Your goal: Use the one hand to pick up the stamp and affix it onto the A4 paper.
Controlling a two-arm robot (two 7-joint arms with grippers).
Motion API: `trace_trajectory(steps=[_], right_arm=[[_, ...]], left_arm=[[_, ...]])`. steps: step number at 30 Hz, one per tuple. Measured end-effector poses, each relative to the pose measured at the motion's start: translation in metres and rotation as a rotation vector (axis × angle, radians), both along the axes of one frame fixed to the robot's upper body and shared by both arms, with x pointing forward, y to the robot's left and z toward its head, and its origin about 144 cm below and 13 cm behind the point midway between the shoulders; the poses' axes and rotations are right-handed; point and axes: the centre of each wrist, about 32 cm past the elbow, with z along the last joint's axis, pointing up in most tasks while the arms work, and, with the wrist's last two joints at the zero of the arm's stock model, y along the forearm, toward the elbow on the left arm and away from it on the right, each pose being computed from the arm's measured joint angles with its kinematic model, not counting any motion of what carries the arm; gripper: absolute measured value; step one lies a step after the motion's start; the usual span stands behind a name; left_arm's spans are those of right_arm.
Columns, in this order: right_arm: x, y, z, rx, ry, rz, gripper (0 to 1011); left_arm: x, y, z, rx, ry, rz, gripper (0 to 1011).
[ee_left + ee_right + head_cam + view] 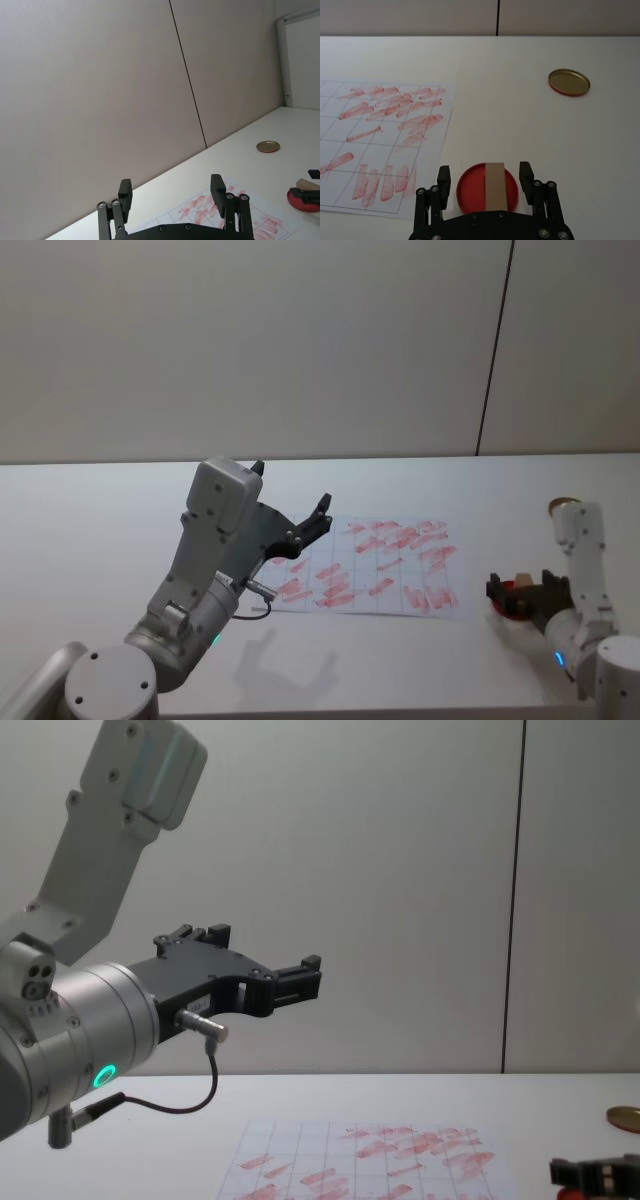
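Closest to me, the big black left gripper with its silver wrist and green ring light hangs raised well above the white table, fingers spread wide and holding nothing. It hovers over the near left edge of the white A4 paper, a sheet ruled in a faint grid and covered with smeared red stamp marks.

Over on the right, the small black claw gripper on the white-and-grey arm sits low by the table, its two fingers standing apart on either side of the flat round red ink pad. Lying across that pad, between the fingers, is the small pale tan wooden stamp. From the wrist camera there is a gap on each side of the block, so the claw looks open around it rather than clamped.

Farther back on the table, well clear of the pad, lies a round gold disc.
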Motion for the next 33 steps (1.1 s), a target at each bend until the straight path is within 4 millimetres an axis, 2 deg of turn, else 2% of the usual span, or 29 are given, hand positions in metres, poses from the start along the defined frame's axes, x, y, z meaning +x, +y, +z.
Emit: trace_trajectory(steps=[8, 21, 33], right_arm=[[-0.007, -0.001, 0.01, 0.001, -0.074, 0.005, 999], [-0.029, -0.01, 0.036, -0.008, -0.26, 0.025, 1001], [-0.045, -0.016, 0.052, -0.018, -0.363, 0.044, 1001]], left_arm=[[0.0, 0.0, 0.0, 0.0, 0.0, 0.0, 993], [0.0, 0.0, 0.0, 0.0, 0.0, 0.0, 993], [0.0, 0.0, 0.0, 0.0, 0.0, 0.0, 993]])
